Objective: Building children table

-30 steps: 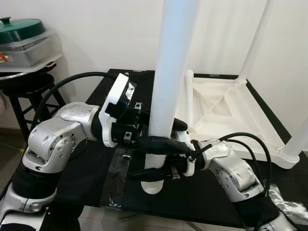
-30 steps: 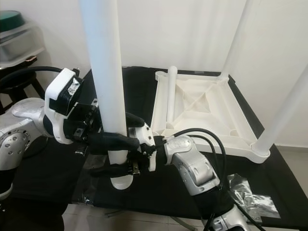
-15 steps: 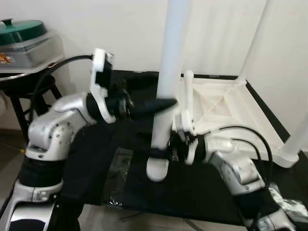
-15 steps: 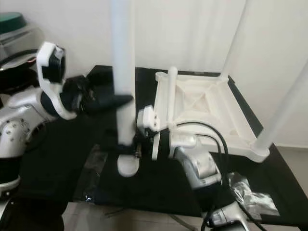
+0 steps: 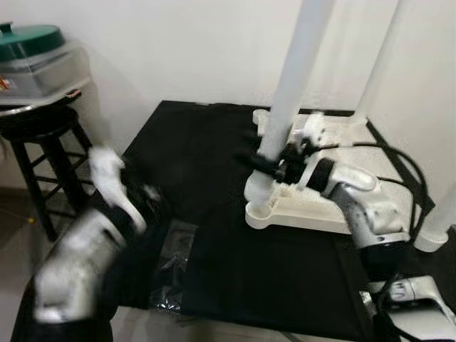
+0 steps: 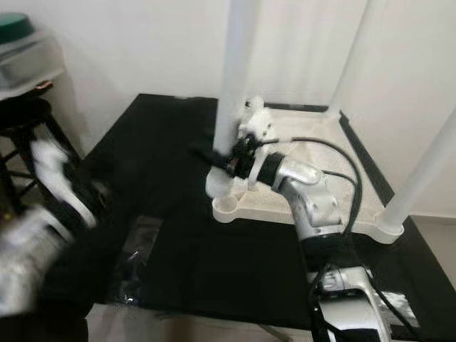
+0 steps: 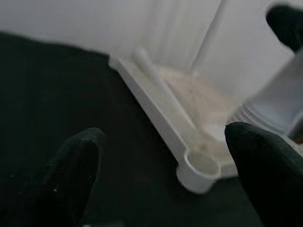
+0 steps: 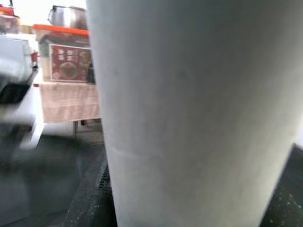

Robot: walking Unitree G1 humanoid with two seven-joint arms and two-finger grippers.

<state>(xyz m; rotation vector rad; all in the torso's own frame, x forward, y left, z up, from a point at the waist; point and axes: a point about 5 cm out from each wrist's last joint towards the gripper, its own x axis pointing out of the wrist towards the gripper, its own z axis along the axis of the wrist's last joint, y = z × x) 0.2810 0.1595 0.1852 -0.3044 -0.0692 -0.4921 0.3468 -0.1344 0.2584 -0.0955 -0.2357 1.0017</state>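
Down low, my left gripper point(image 7: 161, 165) sits blurred over the black cloth point(image 5: 214, 256), fingers point(image 7: 78, 161) wide apart, nothing btwn them. Further out, my right gripper point(image 5: 267, 165) is clamped round the white leg point(image 5: 288, 92), upright at the near corner socket of the upturned tabletop point(image 5: 356, 206).

Bare black mat point(image 5: 192, 153) between blurred left gripper point(image 7: 161, 170), fingers spread, and upturned white tabletop point(image 5: 356, 206): open passage. Blocked at near corner by upright white leg point(image 5: 288, 92), clamped in right gripper point(image 5: 265, 161). More legs point(image 5: 381, 57) along far side. Plastic wrap point(image 5: 171, 267) on mat front.
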